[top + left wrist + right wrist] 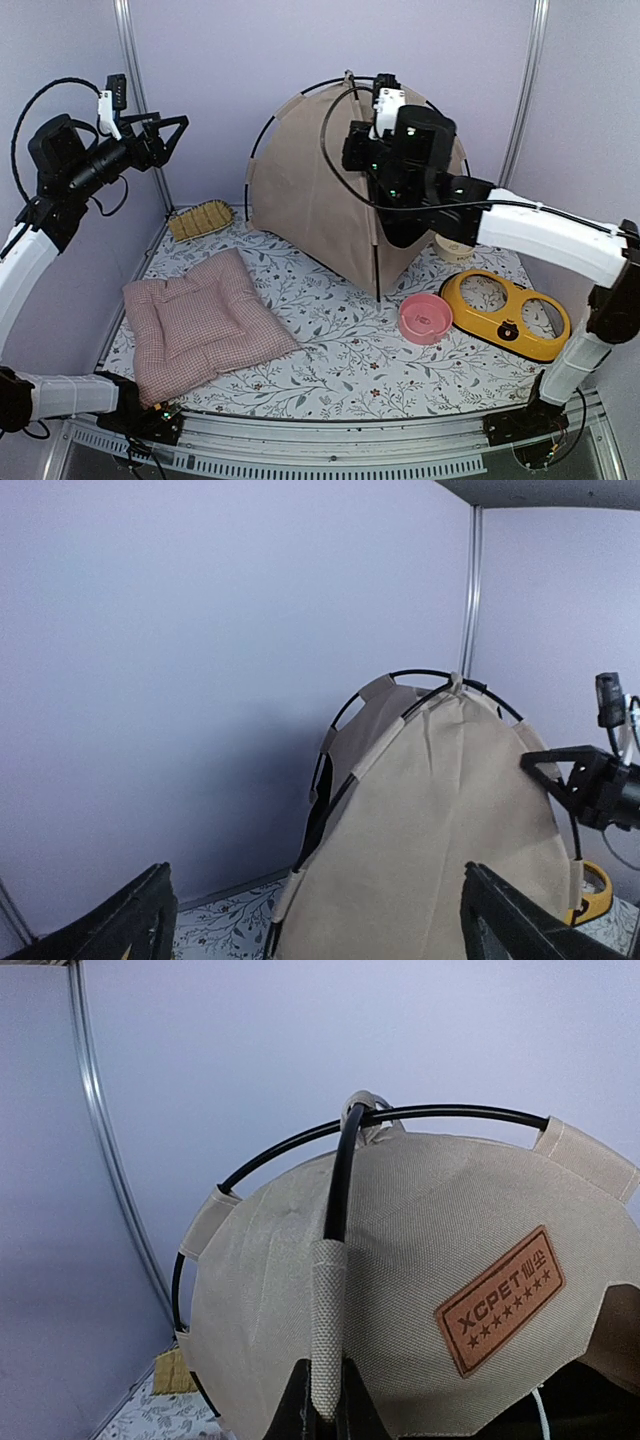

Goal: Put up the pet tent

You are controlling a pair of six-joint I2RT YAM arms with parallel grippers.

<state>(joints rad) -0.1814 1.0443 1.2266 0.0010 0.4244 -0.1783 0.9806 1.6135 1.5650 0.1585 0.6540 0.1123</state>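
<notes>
Right fingers (298, 1410) clamp pet tent's (420, 1260) sleeved pole.

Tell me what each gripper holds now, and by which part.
The right gripper is shut on the pet tent, gripping the woven beige sleeve on its black pole. The left gripper is open and holds nothing.

Left fingers (140, 918) spread (raised), right fingers (293, 1415) pinched

pet tent (310, 190) 1 | cushion (205, 320) 1 | pink bowl (425, 318) 1 | yellow feeder (456, 303) 1 | woven pad (202, 219) 1
</notes>
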